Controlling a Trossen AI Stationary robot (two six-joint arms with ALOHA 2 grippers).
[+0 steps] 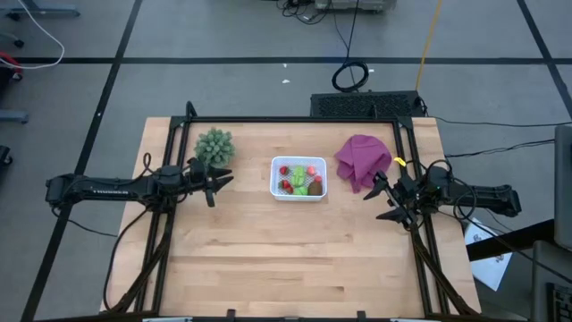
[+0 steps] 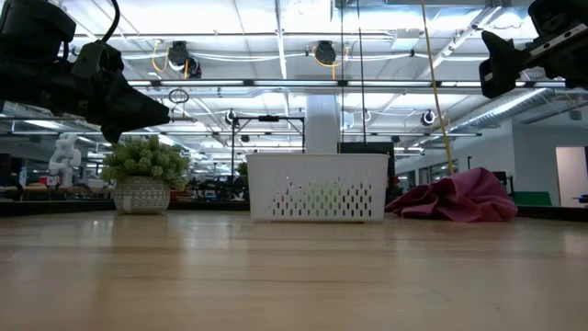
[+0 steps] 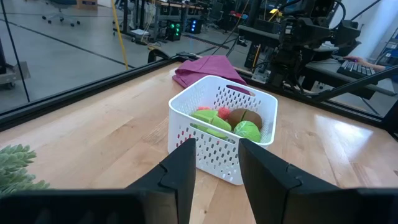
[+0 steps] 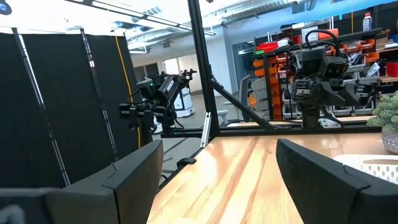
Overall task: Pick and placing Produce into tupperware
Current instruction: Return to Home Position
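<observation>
At mid-bench stands the tub [image 1: 298, 177], a white perforated box, with the produce [image 1: 299, 180] inside it: the left wrist view shows a brown oval [image 3: 244, 117], a bright green piece [image 3: 247, 130] and a red bit [image 3: 222, 112] lying close together below the rim. No piece shows on the bench [image 1: 286, 259] outside the tub, so the sorting looks done and what remains is to take both arms home.

The left gripper [image 1: 219, 183] hangs above the bench just beside the plant [image 1: 214, 146], pointing at the tub but apart from it. Its fingers [image 3: 180, 174] stand a little apart with nothing between them. The right gripper [image 1: 380, 201] hangs near the bench's right edge, close to the purple cloth [image 1: 363, 159]. Its fingers [image 4: 134, 177] are wide apart and empty.

To retreat well, each arm should draw straight back toward its own side at the height it has, as the low view shows both well above the bench. The left one should pull away from the plant rather than swing across it. The right should keep off the cloth, which could snag on a finger and drag. The tub looks light and would slide if nudged, so neither gripper should pass over or beside it.
</observation>
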